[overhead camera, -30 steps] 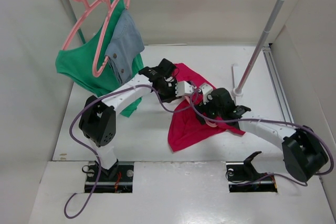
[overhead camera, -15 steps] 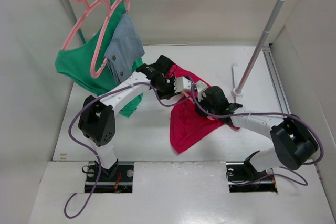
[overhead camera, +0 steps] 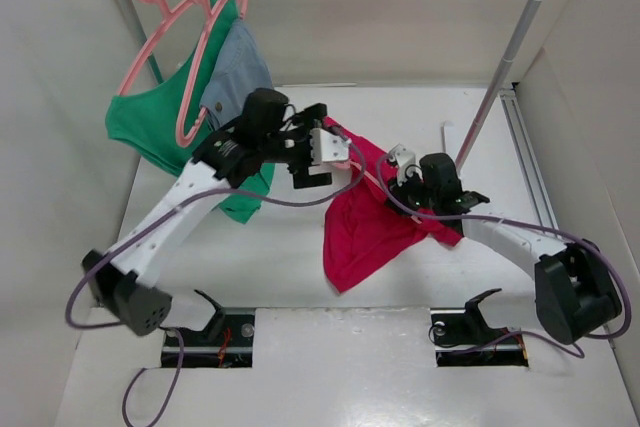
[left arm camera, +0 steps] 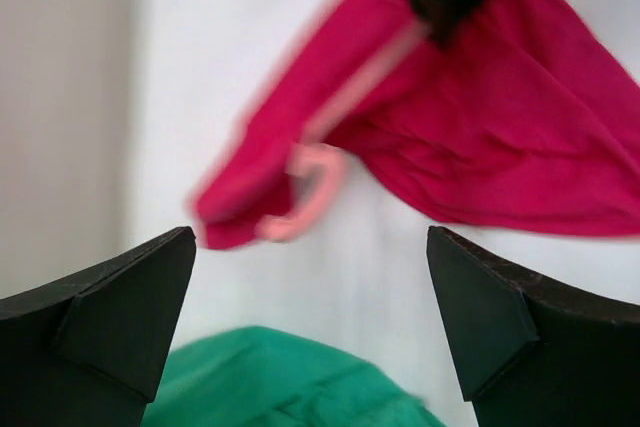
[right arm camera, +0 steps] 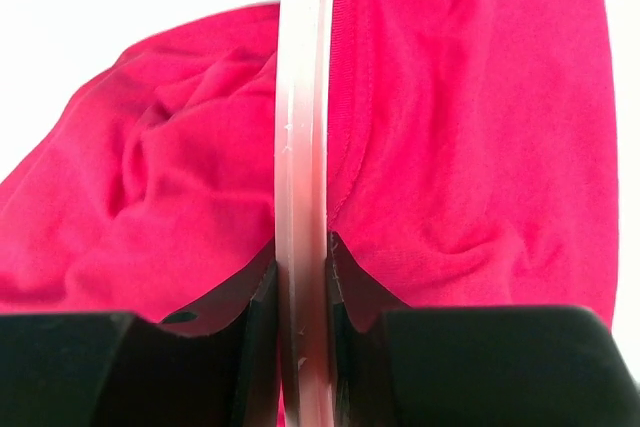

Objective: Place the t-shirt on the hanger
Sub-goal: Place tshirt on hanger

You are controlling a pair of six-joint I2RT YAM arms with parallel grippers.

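The left gripper (overhead camera: 318, 147) has let go and pulled away. A moment ago it was low down at the t-shirt (overhead camera: 365, 227), right next to the right gripper (overhead camera: 408, 175). Now the whole left arm is lifted, with its gripper still near the middle of the top view. Its fingers are spread wide and there is nothing between them.

The right gripper is squeezed tight on the thin bar of the hanger (right arm camera: 303, 127). It holds the hanger by itself now. The t-shirt sits in the middle of the top view, a bit to the right. Its top part is bunched under the hanger, and its lower part droops down toward the tabletop (overhead camera: 280, 247). In the left wrist view the pink hook pokes out from the red cloth, but the hanger looks to be on top of the shirt.

I think the dressing step is not done yet. I cannot tell if both shoulders sit well on the hanger. The hanger might slip, since only one gripper holds it.
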